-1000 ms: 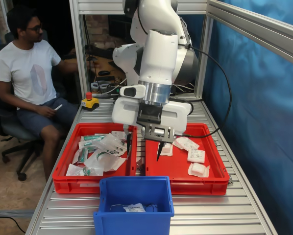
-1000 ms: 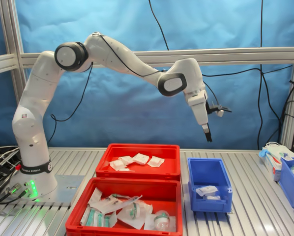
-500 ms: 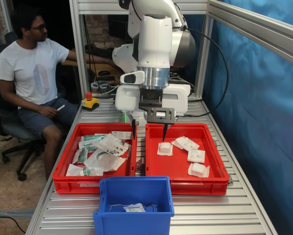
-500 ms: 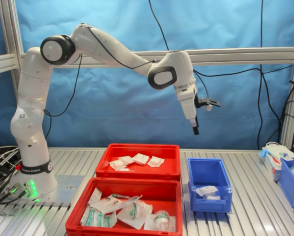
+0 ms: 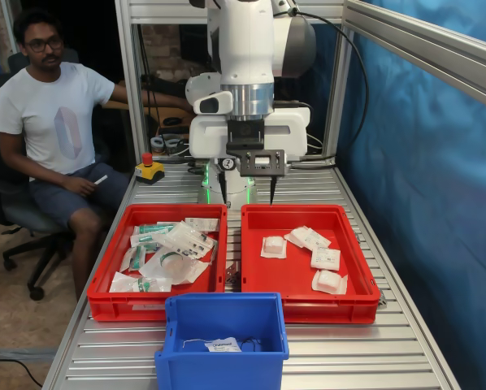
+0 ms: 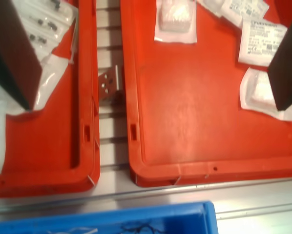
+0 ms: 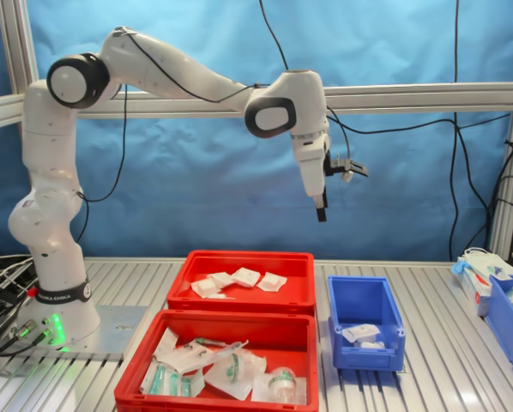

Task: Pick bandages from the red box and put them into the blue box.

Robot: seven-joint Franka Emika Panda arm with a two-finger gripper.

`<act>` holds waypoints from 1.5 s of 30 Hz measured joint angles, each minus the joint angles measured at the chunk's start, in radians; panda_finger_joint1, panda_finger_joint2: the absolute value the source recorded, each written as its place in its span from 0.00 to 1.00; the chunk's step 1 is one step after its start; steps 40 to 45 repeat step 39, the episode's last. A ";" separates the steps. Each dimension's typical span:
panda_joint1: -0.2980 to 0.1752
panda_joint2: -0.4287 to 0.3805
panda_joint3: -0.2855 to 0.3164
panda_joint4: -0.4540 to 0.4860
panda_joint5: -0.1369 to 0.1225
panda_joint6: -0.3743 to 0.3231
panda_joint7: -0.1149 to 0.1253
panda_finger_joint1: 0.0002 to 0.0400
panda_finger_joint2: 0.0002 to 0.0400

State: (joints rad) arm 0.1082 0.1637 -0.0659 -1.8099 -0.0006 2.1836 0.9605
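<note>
Red trays sit side by side on the ribbed worktop (image 5: 422, 345), likely so each kind of packet stays sorted. Going left to right in the first exterior view: the twin tray (image 5: 113, 302) of clear bags, then the red box (image 5: 365, 302) with four bandages (image 5: 274, 247) on its floor. Blue box (image 5: 223, 310) stands nearest the camera, one packet already inside. Fingers (image 5: 247, 188) hang spread wide and empty, high above the red trays' near end, so the bandages lie well below them, apart
</note>
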 joint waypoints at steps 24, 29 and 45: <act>-0.145 -0.203 0.138 -0.220 0.000 -0.019 0.000 1.00 1.00; -0.148 -0.214 0.141 -0.226 0.000 -0.020 0.000 1.00 1.00; -0.150 -0.217 0.144 -0.238 0.000 -0.020 0.000 1.00 1.00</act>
